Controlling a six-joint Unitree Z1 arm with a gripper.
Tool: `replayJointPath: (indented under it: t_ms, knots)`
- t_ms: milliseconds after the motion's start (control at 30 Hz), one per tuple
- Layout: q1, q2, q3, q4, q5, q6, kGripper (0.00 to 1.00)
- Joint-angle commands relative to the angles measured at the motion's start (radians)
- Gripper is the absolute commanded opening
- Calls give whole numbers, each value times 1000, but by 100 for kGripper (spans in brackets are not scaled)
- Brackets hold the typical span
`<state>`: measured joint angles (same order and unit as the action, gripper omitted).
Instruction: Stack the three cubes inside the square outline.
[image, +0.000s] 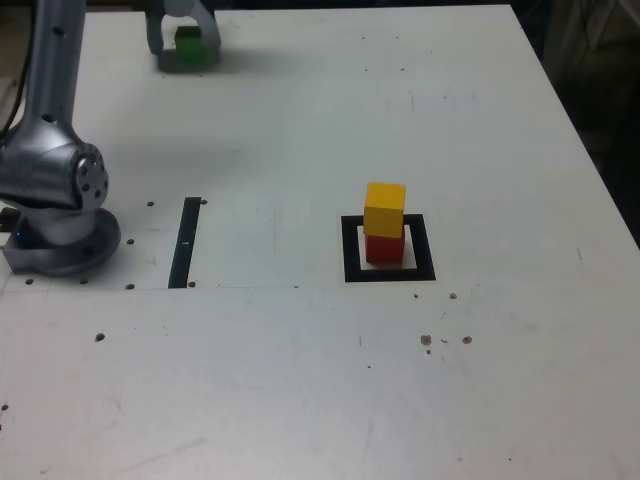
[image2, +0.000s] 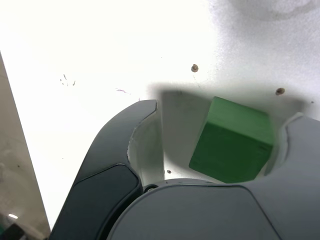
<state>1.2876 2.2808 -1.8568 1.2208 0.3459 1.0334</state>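
The yellow cube (image: 385, 208) rests on the red cube (image: 384, 247), both inside the square outline (image: 351, 250) at mid-table. The green cube (image: 190, 46) lies on the table at the far back on the exterior view's left. My gripper (image: 184, 38) stands over it with a finger on each side. In the wrist view the green cube (image2: 232, 145) sits tilted between the fingers of the gripper (image2: 222, 115). It is close against one finger, and a clear gap shows to the dark finger (image2: 115, 150). The jaws stand open around the cube.
The arm's grey base (image: 60, 200) stands at the exterior view's left edge. A narrow black strip (image: 186, 242) lies beside it. The white table's far edge (image: 300, 10) runs just behind the gripper. Small holes and specks dot the surface.
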Motion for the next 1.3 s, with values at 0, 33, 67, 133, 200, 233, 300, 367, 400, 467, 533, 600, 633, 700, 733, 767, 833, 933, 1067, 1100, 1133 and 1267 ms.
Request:
replayJointPath:
  t_ms: [0,33,67,133,200,233,300,367,400,467,533,600,633,700,733,767,833,933,1067,1100,1133,1267]
  knots:
    - [-4,-2,5,-9,4,-7,48]
    - [-5,-3,7,-13,4,-7,43]
    - [-5,-4,10,-16,4,-7,40]
    - [-7,-5,14,-22,4,-7,34]
    - [-8,-5,15,-24,4,-7,33]
    - [-9,-4,15,-24,4,-7,33]
    - [-11,-4,15,-24,3,-7,33]
    - [-12,-4,16,-25,2,-7,33]
    - [-13,-4,16,-25,1,-7,33]
    - [-14,-5,17,-26,-1,-7,33]
    - [-14,-5,18,-26,-2,-7,33]
    - [-15,-7,18,-26,-3,-7,33]
    - [-15,-7,19,-26,-4,-7,33]
    - [-15,-8,19,-26,-5,-7,33]
    - [-16,-9,19,-26,-6,-7,33]
    - [-16,-10,19,-26,-7,-7,33]
    - [-18,-13,21,-27,-15,-7,33]
    - [-25,-23,28,-37,-35,-7,33]
    - [-40,-47,52,-54,-69,-10,33]
    - [-45,-54,60,-59,-79,-11,33]
    - [-50,-61,70,-64,-88,-12,33]
    - [-78,-98,118,-84,-127,-24,33]
